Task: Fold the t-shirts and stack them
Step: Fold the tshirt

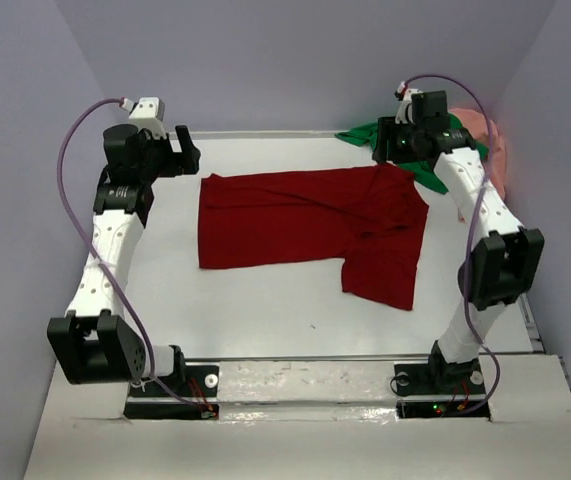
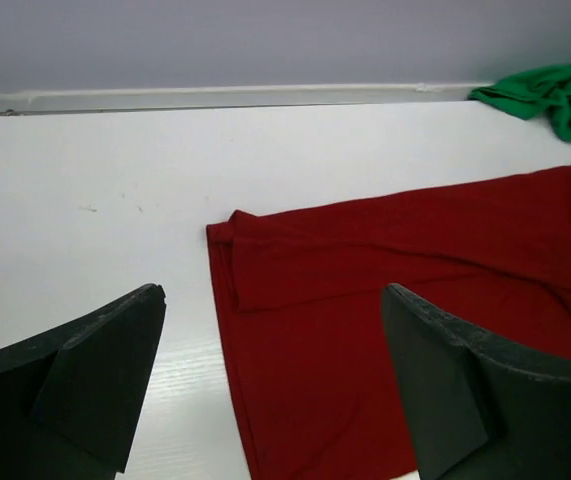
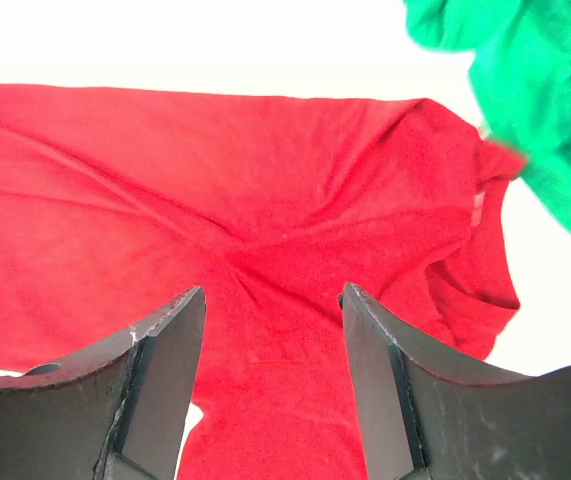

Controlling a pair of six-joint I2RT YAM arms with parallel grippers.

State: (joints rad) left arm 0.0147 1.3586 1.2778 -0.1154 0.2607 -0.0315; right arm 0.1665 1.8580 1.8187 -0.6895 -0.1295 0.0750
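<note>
From above: a white table (image 1: pixel 265 320), boxed in on three sides by pale lilac walls (image 1: pixel 295 60), with a silvery rail (image 1: pixel 305 366) along the near edge under both arm bases. Spread flat across the middle, the dark red t-shirt (image 1: pixel 295 215), long side running left to right, one part reaching toward the near edge on the right. Bunched in the far right corner, the green t-shirt (image 1: pixel 363 133). Behind the right arm, against the wall, the salmon pink t-shirt (image 1: pixel 495 150). Just beyond the red cloth's far left corner, the left gripper (image 1: pixel 187 150), spread wide and empty. Over the red cloth's far right corner, next to the green heap, the right gripper (image 1: pixel 390 150).

From the left wrist: dark jaws far apart, clamped on nothing. Below them, bare white tabletop and the doubled-over left edge of the dark red t-shirt. Further off, a thin pale strip where table meets lilac wall. Green cloth in the top right corner.

From the right wrist: jaws parted, gripping nothing, with rumpled red cloth showing between them. Not touching it, but well above. Green cloth at upper right, overlapping the red. Glaring white tabletop along the top.
</note>
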